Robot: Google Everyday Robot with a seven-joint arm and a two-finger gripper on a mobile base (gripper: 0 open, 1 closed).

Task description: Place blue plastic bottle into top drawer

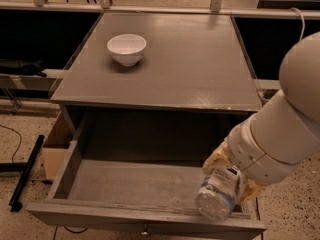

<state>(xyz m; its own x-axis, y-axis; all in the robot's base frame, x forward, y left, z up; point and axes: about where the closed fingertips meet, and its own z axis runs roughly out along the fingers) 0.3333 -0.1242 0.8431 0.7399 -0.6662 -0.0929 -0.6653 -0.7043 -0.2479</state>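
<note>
Blue plastic bottle: held in the gripper over the right front corner of the top drawer. Jaws clenched on the bottle, with one yellowish fingertip showing against its left flank and another against its right. Hangs tilted, one rounded pale end lowest and nearest the drawer's front rail; cannot tell whether that end is cap or base. Shows a white and pale-blue label round the middle. Overlaps the front rail in this view; cannot tell whether touching the rail or held just above the drawer floor.

Top drawer: stands pulled well out from under the worktop, grey inside and out. Carries a small round knob at the middle of its front, right at the lower edge of the view.

Thick white arm: enters from the right, above and behind the gripper, and hides most of the drawer's right wall.

White bowl: sits upright on the worktop, toward the left rear, well apart from bottle and gripper.

On the speckled floor to the left: a cardboard box just beside the drawer's left wall, and a black bar lying farther left, angled toward the lower left corner.
</note>
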